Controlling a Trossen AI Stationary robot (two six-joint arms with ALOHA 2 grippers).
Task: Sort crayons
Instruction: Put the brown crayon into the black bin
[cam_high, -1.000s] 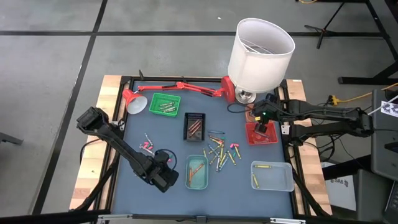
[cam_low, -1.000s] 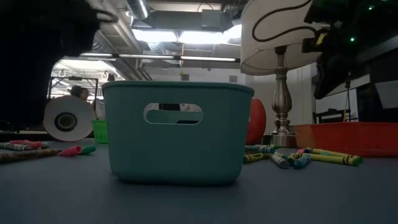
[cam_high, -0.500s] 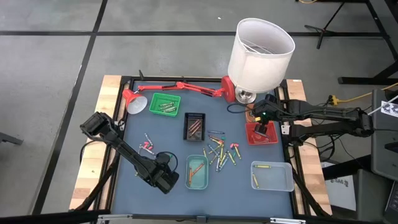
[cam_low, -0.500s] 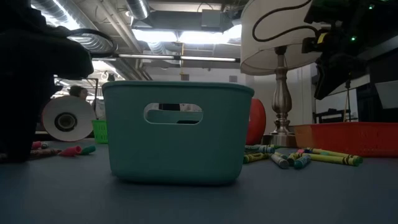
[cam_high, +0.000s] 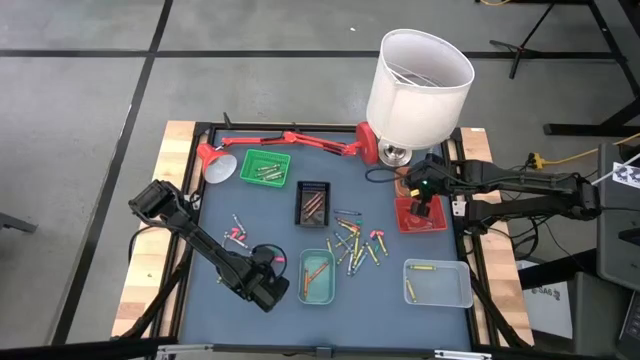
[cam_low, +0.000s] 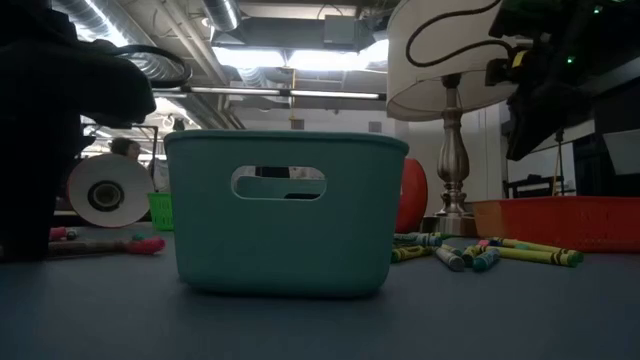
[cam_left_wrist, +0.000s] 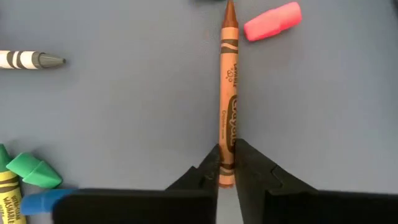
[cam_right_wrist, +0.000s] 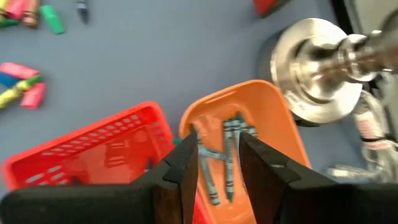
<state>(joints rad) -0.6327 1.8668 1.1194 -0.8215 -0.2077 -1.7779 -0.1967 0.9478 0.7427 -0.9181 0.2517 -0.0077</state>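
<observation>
Crayons lie scattered on the blue-grey mat: a loose pile (cam_high: 355, 245) in the middle and a few at the left (cam_high: 237, 236). My left gripper (cam_left_wrist: 227, 171) is down at the left group (cam_high: 258, 262) and is shut on a brown crayon (cam_left_wrist: 229, 93). A pink stub (cam_left_wrist: 273, 20) lies by that crayon's tip, and green, yellow and blue crayons (cam_left_wrist: 25, 180) lie to one side. My right gripper (cam_right_wrist: 219, 165) hangs open above an orange tray (cam_right_wrist: 273, 118) holding blue crayons (cam_right_wrist: 230, 149), with nothing between its fingers. My left gripper pinches the brown crayon near its blunt end (cam_left_wrist: 226, 158), one finger on each long side. The fingers come from above, pointing steeply down. The crayon lies flat on the mat, its pointed tip (cam_left_wrist: 229, 9) reaching away from the fingers.
Sorting trays stand around: green (cam_high: 265, 168), black (cam_high: 313, 203), teal (cam_high: 317, 276), red (cam_high: 420, 215) and clear (cam_high: 437, 283). A white-shaded lamp (cam_high: 418, 80) stands at the far right. A red desk lamp (cam_high: 290, 140) lies along the far edge.
My left gripper has come down onto the table among the crayons at the left.
</observation>
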